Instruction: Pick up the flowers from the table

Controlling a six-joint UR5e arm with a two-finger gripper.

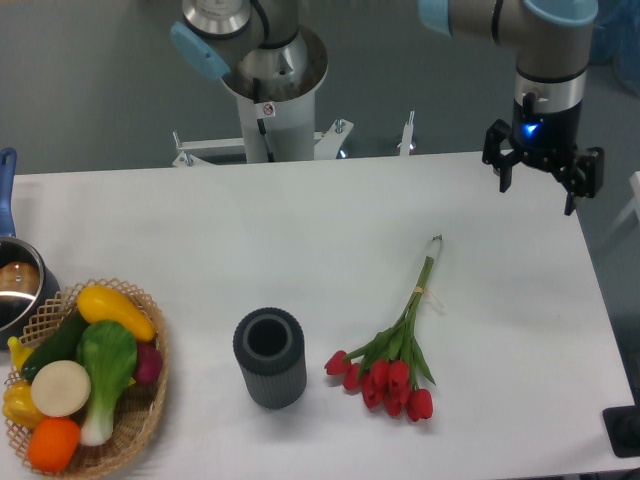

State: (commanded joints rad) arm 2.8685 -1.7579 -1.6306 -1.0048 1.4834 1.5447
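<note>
The flowers (pixel 398 352), a bunch of red tulips with thin green stems tied together, lie flat on the white table (pixel 300 230), right of centre. Their blooms point toward the front edge and the stem ends toward the back. My gripper (pixel 538 187) hangs above the table's back right corner, well away from the stems. Its fingers are spread apart and open, with nothing between them.
A dark grey ribbed cylindrical vase (pixel 270 357) stands upright just left of the blooms. A wicker basket (pixel 135 420) of colourful vegetables sits at the front left, with a pot (pixel 15 285) behind it at the left edge. The robot's base (pixel 270 90) rises behind the table.
</note>
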